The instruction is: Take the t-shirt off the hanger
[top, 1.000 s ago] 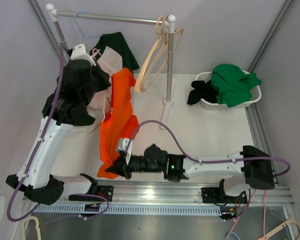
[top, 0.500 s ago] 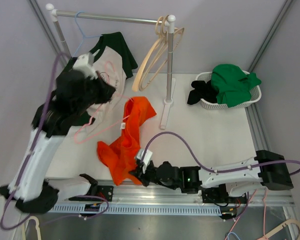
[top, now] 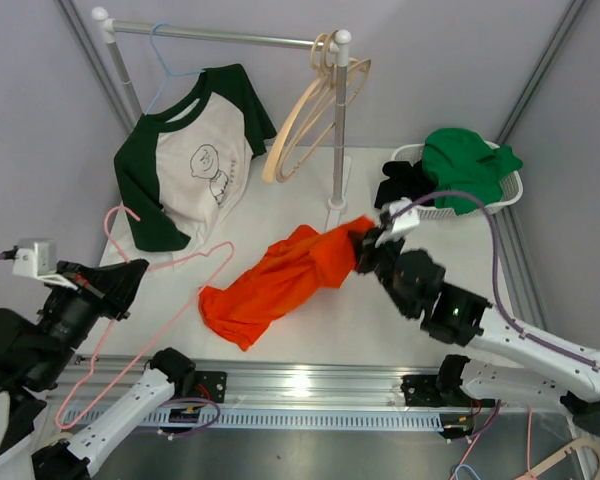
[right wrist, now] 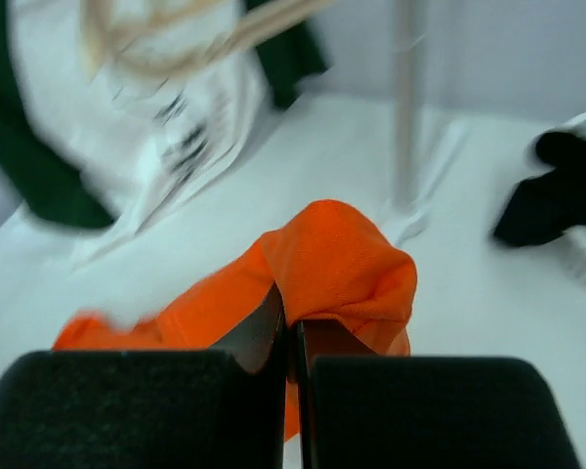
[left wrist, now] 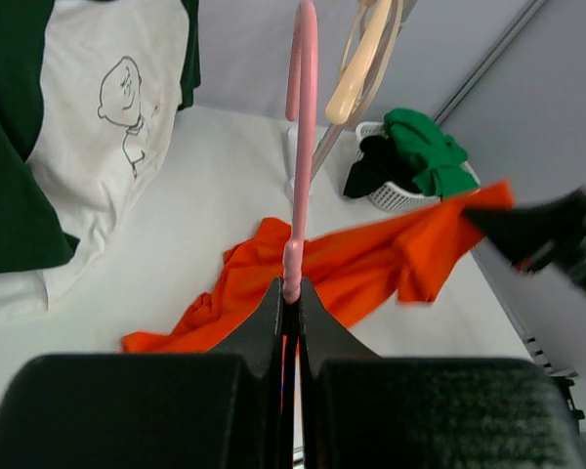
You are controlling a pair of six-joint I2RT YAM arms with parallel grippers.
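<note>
The orange t-shirt [top: 285, 280] lies stretched across the white table, off the hanger. Its right end is lifted by my right gripper [top: 365, 243], which is shut on a fold of the cloth [right wrist: 342, 254]. The pink wire hanger [top: 195, 257] is bare and hangs in the air at the near left. My left gripper [top: 135, 275] is shut on its wire [left wrist: 298, 147], and the t-shirt [left wrist: 361, 269] lies on the table beyond it. In the right wrist view, my right gripper [right wrist: 291, 318] pinches the orange fabric between closed fingers.
A clothes rack [top: 338, 130] stands at the back with a green-and-white printed shirt [top: 195, 160] on a blue hanger and several wooden hangers [top: 305, 115]. A white basket [top: 512, 192] holding green and black clothes sits at the back right.
The left arm pulled the pink hanger out of the t-shirt and back to the near left. The right gripper carried the shirt's end from the front edge up and to the right.
</note>
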